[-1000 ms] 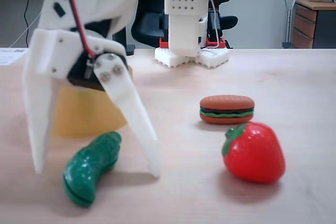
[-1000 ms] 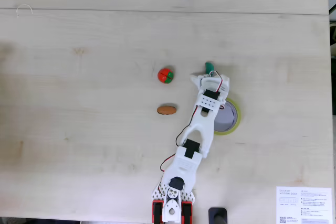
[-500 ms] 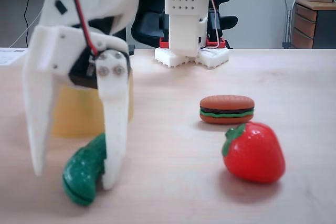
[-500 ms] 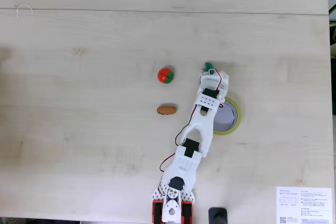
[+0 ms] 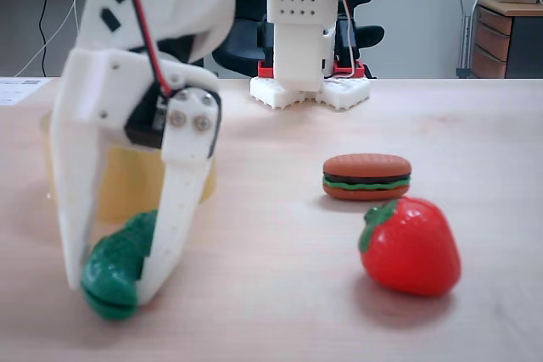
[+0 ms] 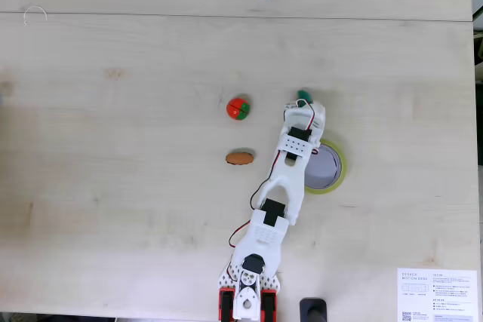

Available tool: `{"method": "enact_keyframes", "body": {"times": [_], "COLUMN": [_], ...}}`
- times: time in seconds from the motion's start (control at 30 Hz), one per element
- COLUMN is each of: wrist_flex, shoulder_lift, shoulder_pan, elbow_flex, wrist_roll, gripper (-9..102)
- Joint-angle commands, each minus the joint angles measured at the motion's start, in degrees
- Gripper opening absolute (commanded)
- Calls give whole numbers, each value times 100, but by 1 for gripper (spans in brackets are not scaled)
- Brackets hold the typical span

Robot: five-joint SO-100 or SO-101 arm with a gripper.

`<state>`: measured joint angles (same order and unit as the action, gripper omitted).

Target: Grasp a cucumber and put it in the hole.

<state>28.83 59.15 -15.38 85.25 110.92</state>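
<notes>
The dark green cucumber (image 5: 114,265) lies low near the table's front left in a fixed view, and my white gripper (image 5: 112,287) is shut on it, one finger on each side. From above in a fixed view, only the cucumber's end (image 6: 304,96) shows past the gripper (image 6: 306,102). The yellowish tape roll (image 5: 119,186) stands just behind the gripper. Seen from above, the roll (image 6: 342,170) sits right of the arm, and its hole (image 6: 326,168) is partly covered by the arm.
A toy hamburger (image 5: 366,176) (image 6: 240,158) and a red strawberry (image 5: 411,246) (image 6: 238,108) lie to one side of the gripper. The arm's base (image 5: 301,48) stands at the table's far edge. A printed sheet (image 6: 436,294) lies in a corner.
The fingers have closed from wide open onto the cucumber. The cucumber has shifted a little left in the low fixed view.
</notes>
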Motion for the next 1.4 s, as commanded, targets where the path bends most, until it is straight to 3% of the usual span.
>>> {"method": "enact_keyframes", "body": {"times": [0.0, 0.3, 1.03, 1.37], "wrist_flex": [26, 26, 35, 1310], "shoulder_lift": [149, 580, 2417, 3832], "shoulder_pan": [9, 9, -26, -457], "elbow_flex": [105, 97, 62, 176], "wrist_roll": [26, -9, -492, -492], "gripper": [6, 0, 0, 0]}}
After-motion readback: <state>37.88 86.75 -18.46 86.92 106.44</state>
